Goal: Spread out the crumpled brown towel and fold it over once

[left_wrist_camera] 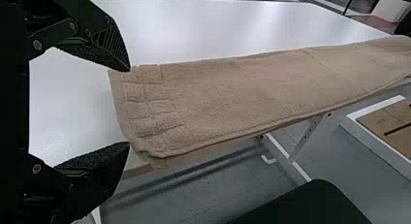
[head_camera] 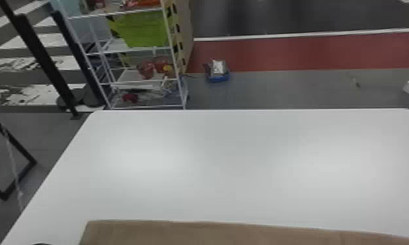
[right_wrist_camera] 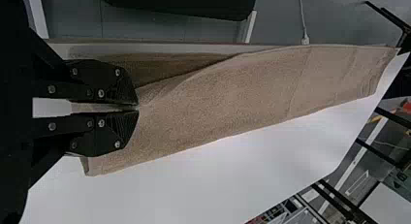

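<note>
A right gripper (right_wrist_camera: 137,107) pinches the brown towel (left_wrist_camera: 242,93), stretched along the near edge of a white surface (head_camera: 230,163). The left gripper (left_wrist_camera: 128,106) has its fingers parted beside the far end; with that end unheld, a one-sided pull could skew the fold or drag cloth overboard.
</note>
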Motion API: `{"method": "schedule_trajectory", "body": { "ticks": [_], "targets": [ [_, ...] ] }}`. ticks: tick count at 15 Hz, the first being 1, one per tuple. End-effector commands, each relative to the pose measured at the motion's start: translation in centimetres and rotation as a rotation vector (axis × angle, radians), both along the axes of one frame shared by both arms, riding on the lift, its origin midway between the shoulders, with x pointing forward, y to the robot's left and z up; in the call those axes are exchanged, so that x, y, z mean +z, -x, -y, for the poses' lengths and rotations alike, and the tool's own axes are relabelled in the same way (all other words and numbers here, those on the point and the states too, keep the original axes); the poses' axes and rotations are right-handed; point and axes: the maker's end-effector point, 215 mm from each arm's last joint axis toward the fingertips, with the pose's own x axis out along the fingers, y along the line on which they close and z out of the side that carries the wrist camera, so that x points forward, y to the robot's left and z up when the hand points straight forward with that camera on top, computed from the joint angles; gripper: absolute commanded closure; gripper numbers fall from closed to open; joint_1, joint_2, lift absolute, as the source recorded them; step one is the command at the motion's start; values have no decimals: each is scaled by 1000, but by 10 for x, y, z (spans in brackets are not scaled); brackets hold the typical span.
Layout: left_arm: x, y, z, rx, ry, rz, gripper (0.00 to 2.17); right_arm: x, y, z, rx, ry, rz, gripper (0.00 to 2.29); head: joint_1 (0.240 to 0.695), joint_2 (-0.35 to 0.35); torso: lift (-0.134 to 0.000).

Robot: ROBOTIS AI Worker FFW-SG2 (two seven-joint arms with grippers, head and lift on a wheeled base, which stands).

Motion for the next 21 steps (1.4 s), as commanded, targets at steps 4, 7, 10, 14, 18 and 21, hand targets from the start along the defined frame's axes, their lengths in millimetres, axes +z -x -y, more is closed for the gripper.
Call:
{"method": "schedule_trajectory", "body": {
  "ticks": [4,7,10,14,18,21],
  "targets": [
    [15,-6,-20,30,-29,35,421,-1,-1,4,7,21,-1,974,695,204,-123],
    [20,-9,-23,41,-31,52,400,-3,1,20,-20,33,-13,225,695,212,-123],
    [19,-12,-22,40,-29,55,400,2,-1,33,-49,30,1,140,695,173,-123],
    [22,-12,-24,45,-30,62,400,20,-5,53,-101,22,38,147,695,133,-123],
    [23,-12,-25,48,-29,67,400,22,-13,83,-316,-187,-63,218,695,83,-123],
    [22,-17,-20,43,-17,73,400,6,-27,88,-445,-334,-177,343,695,16,-123]
  ]
}}
